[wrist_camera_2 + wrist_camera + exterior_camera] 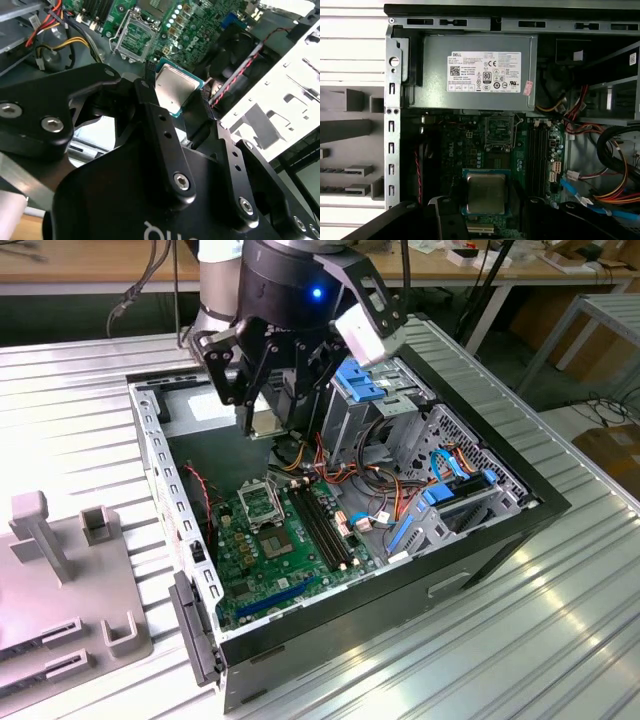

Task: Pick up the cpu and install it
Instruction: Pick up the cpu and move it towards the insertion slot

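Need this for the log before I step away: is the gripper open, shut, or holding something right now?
Gripper: shut on the cpu, gripped between its fingertips above the green board.

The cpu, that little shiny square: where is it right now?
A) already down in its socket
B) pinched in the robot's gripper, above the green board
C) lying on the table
B: in the second wrist view the gripper clamps the cpu, apart from the bare socket.

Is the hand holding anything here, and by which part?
The small, flat, silvery-tan square cpu, pinched at two opposite edges by the hand.
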